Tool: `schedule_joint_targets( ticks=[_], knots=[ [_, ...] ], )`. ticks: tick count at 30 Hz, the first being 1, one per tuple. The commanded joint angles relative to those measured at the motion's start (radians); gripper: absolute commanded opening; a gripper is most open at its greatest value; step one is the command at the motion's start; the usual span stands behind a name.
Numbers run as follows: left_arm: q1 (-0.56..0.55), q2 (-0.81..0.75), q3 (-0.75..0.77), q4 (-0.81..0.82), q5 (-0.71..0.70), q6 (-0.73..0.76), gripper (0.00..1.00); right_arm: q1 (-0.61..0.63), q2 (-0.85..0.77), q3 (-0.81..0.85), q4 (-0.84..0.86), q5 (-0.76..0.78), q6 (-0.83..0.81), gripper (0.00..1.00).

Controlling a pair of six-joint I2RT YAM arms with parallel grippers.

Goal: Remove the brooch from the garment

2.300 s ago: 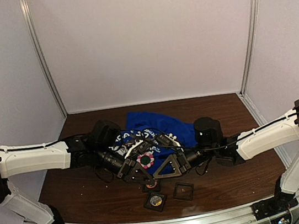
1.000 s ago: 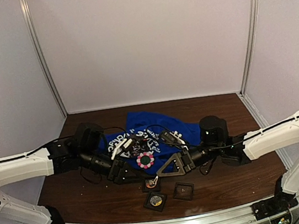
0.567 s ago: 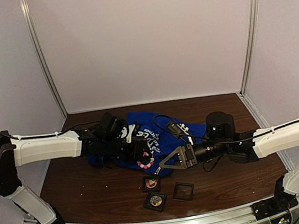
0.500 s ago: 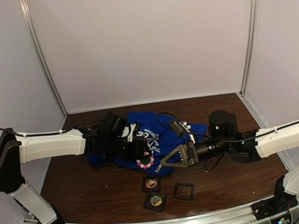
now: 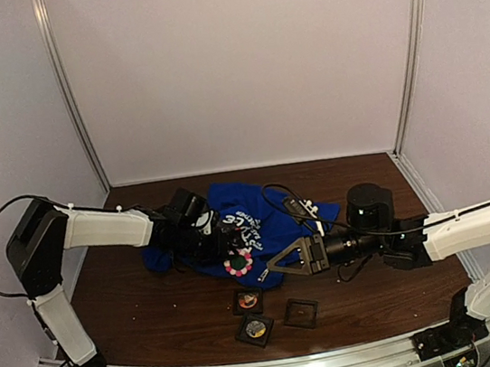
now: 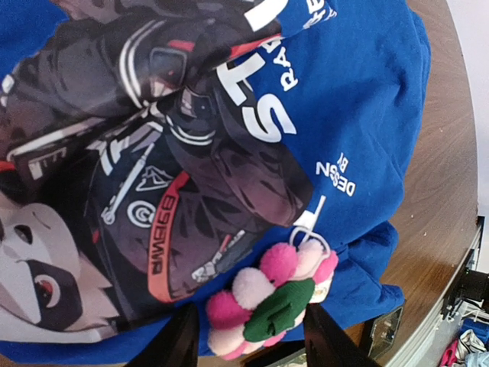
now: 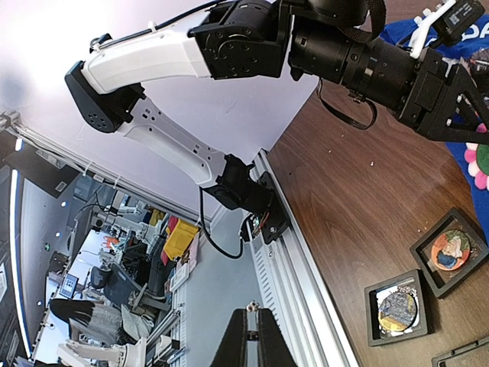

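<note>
A: What do we find nearest the arm bases?

B: Three small cases on the dark brown wooden table [image 5: 125,301]. The black square case with a greyish round badge [image 5: 255,329] lies nearest. The plain black square case [image 5: 301,312] lies just to its right. The black square case with an orange round badge [image 5: 248,301] lies just beyond the first.

A: How do we read the right gripper [image 5: 273,269]?

B: Its jaws are pressed together, and in the right wrist view we see nothing between them. The tip lies at the near edge of the cloth, just right of the brooch. We cannot tell whether it touches the fabric.

A: Where do we locate the brooch?

B: The pompom brooch of pink and white balls around a green felt centre [image 6: 267,294] sits on the bright royal-blue fabric T-shirt [image 6: 359,99]. It is close to the near edge, beside the dark chest print and white lettering. The left gripper [image 6: 252,329] straddles it, one finger on each side. We cannot tell whether the fingers press the pompoms.

A: And the T-shirt itself?

B: It lies crumpled at mid-table, print upward.
</note>
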Motion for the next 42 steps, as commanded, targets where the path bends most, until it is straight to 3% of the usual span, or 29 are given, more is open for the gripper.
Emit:
schedule_joint_targets(
  ticks=[1,14,21,34,42],
  knots=[
    [0.003,0.039,0.002,0.054,0.045,-0.038,0.46,-0.004,0.004,-0.005,0.016,0.013,0.001,0.00],
    [0.003,0.044,-0.055,0.096,0.061,-0.089,0.25,-0.004,0.010,-0.004,0.018,0.015,0.006,0.00],
    [0.003,0.019,-0.080,0.136,0.084,-0.090,0.00,-0.005,0.011,-0.005,0.020,0.028,0.012,0.00],
    [0.014,-0.228,-0.307,0.540,0.322,-0.107,0.00,0.029,-0.066,0.016,-0.058,0.277,-0.062,0.00],
    [0.010,-0.404,-0.451,0.835,0.440,-0.240,0.00,0.030,-0.065,0.022,-0.067,0.343,-0.045,0.00]
  ],
)
